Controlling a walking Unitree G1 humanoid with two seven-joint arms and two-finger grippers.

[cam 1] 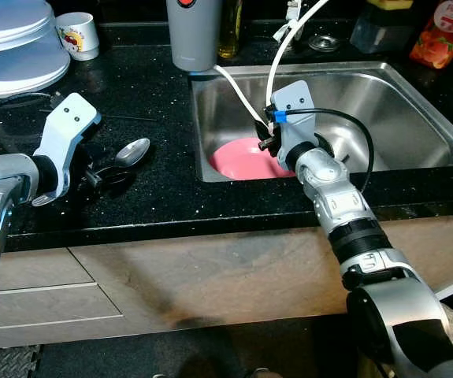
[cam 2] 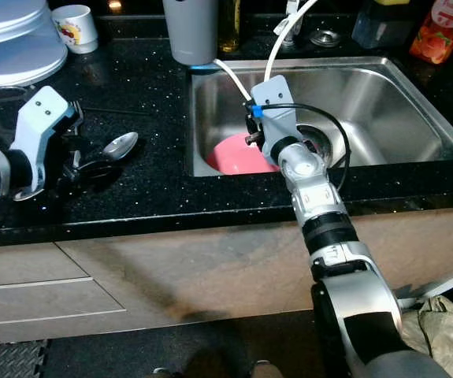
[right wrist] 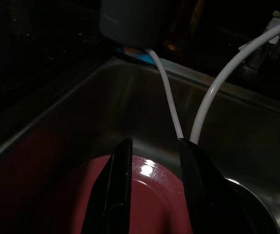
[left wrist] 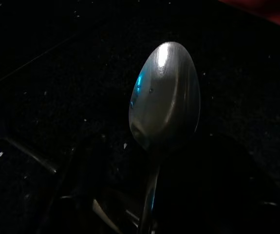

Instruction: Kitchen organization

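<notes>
A metal spoon point(cam 1: 134, 151) lies on the black counter point(cam 1: 147, 87), left of the sink. My left gripper point(cam 1: 104, 176) is low over the spoon's handle and open around it. The left wrist view has the spoon's bowl point(left wrist: 164, 95) just ahead of the fingers. A pink plate point(cam 1: 240, 161) rests in the steel sink's point(cam 1: 384, 102) near left corner. My right gripper point(cam 1: 266, 142) hangs inside the sink just above the plate. In the right wrist view its fingers point(right wrist: 119, 190) stand apart, with the plate point(right wrist: 152, 200) showing between them.
Two white hoses point(cam 1: 240, 96) drop into the sink right by the right gripper. A grey cup point(cam 1: 194, 31) and a glass bottle point(cam 1: 230, 27) stand behind the sink. A white mug point(cam 1: 78, 33) and a pale lidded container point(cam 1: 13, 43) sit at back left, a red bottle point(cam 1: 443, 31) at back right.
</notes>
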